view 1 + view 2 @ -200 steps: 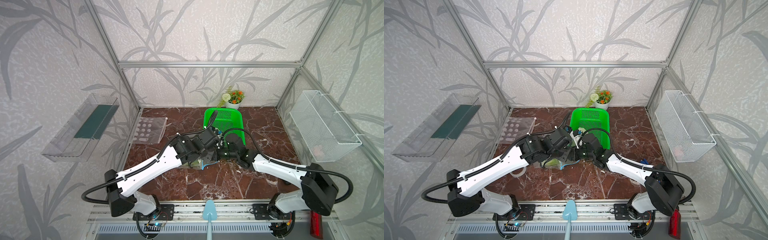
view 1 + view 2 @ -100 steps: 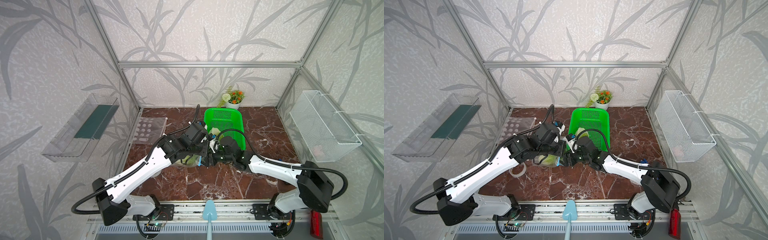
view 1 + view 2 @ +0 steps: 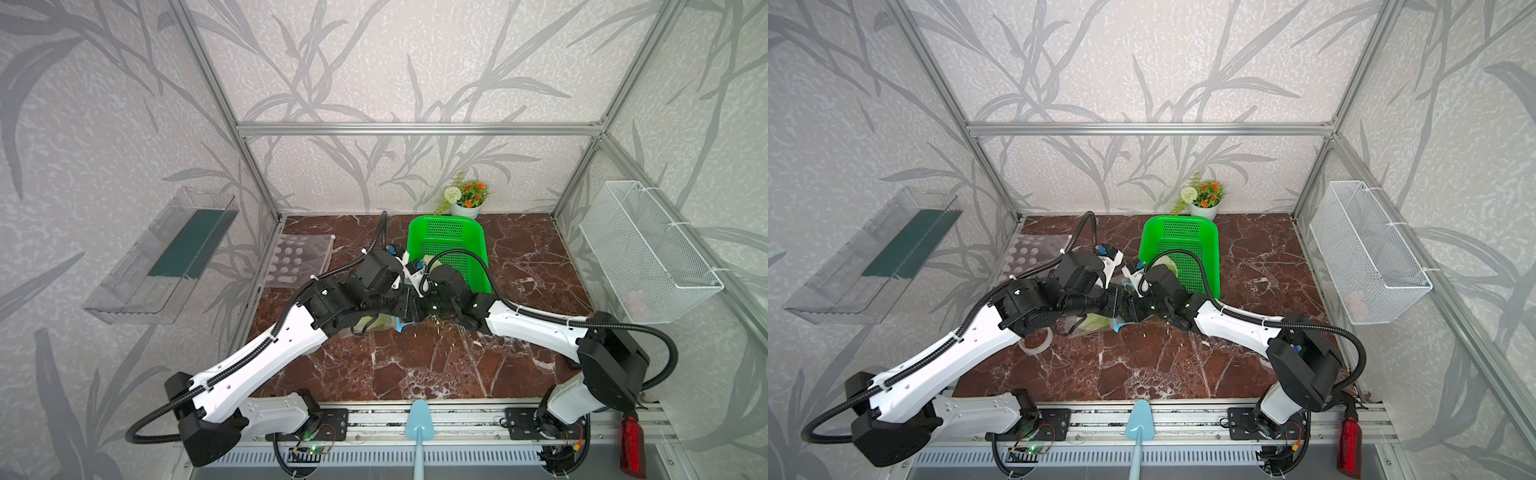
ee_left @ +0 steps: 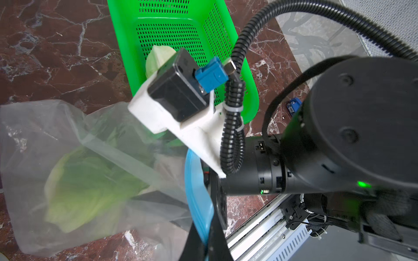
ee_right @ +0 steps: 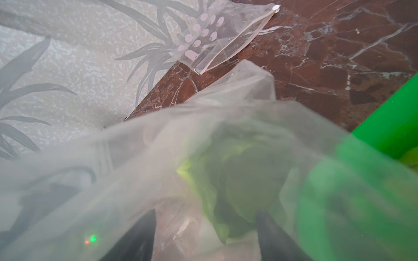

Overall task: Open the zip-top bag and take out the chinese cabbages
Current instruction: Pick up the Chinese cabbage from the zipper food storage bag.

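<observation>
The clear zip-top bag (image 3: 376, 323) lies at the table's middle, left of the green basket (image 3: 415, 232). My left gripper (image 4: 204, 245) is shut on the bag's blue zip strip (image 4: 199, 203) and holds the mouth up. One chinese cabbage (image 4: 86, 187) shows pale green inside the bag. Another (image 4: 158, 58) lies in the basket. My right gripper (image 5: 208, 239) is open at the bag's mouth, its dark fingers (image 5: 142, 237) spread, with the bagged cabbage (image 5: 237, 192) just ahead of them behind hazy film. In both top views the two grippers meet above the bag (image 3: 1096, 323).
A dotted clear pouch (image 3: 299, 259) lies at the back left. A flower pot (image 3: 467, 201) stands behind the basket. A tape roll (image 3: 1038, 338) sits under my left arm. A wire basket (image 3: 648, 249) hangs on the right wall, a clear shelf (image 3: 166, 253) on the left.
Both wrists have shifted a little to the left with the bag. The right gripper's jaws have spread wider. The left gripper has stayed shut on the zip strip.
</observation>
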Motion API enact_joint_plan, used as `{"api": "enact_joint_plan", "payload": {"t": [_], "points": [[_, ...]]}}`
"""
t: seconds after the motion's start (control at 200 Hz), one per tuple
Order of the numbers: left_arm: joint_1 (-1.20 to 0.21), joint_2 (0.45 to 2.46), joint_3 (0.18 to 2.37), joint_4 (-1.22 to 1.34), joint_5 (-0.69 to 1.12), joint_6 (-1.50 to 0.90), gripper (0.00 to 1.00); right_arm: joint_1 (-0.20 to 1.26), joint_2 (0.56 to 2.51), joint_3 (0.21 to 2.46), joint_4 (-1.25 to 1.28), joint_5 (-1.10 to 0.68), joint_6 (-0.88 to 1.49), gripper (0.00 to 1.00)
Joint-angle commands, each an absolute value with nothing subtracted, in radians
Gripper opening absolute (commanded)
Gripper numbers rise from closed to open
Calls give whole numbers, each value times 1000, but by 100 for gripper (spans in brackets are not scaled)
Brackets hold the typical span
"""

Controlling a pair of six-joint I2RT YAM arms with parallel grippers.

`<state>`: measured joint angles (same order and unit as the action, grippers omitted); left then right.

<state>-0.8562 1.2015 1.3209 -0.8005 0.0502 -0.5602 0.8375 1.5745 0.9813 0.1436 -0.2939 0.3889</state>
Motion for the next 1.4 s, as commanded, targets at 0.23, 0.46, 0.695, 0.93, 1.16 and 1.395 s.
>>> {"api": "enact_joint_plan", "payload": {"t": [0.23,0.46,0.695,0.93,1.16,1.395], "points": [[-853,1173,1314,-788,36,-550,0,830,1603,996,262,-445,415,72],[-851,1165,1332,-778,42,-540,0,876,1637,1044,92,-412,310,73],[-851,1145,1334,-770,49,-545,0,875,1673,1071,40,-322,305,74],[-844,1147,1329,-764,6,-537,0,899,1701,1067,-4,-346,310,74],[-834,1149,1335,-744,0,-530,0,925,1751,1062,-49,-335,307,75],[-826,1141,1320,-738,-10,-537,0,926,1764,1045,5,-337,357,30]]}}
